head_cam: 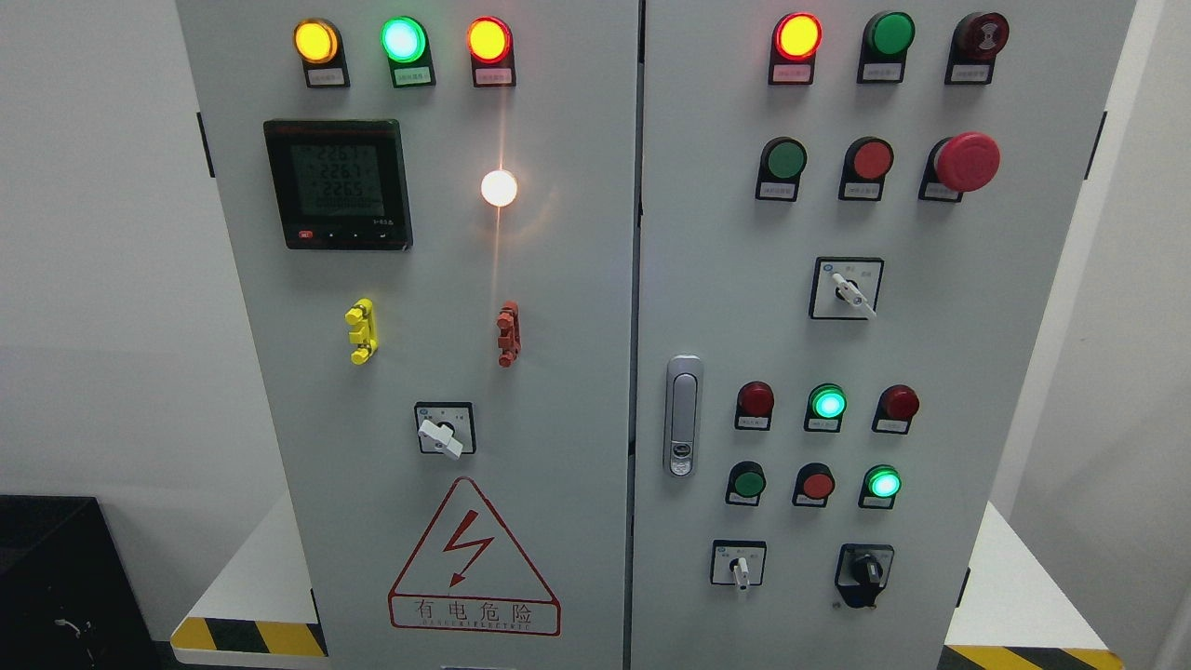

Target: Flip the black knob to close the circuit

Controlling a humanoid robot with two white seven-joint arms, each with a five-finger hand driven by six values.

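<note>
While neither of your robot's hands shows up anywhere in the head view, so you can't tell whether they're spread, curled or holding anything, the panel itself is nice and clear. Closest to you, down at the bottom right of the grey cabinet [577,372], sits the black knob [865,569] on its black plate, handle pointing roughly straight up and down. Just left of it you've got a small white selector switch [739,565], and above those a cluster of red and green buttons, with two green ones lit [827,403] and [883,483]. On the left door there's the lightning warning triangle [474,558] near the bottom, then another white rotary switch [442,432] above it. The silver door latch [683,414] sits by the seam between the doors. Further up you'll see yellow [361,331] and red [508,333] terminal pieces, a bright white lamp [499,188], the digital meter [337,183], a red mushroom stop button [966,162], and lit indicator lamps along the top row.
</note>
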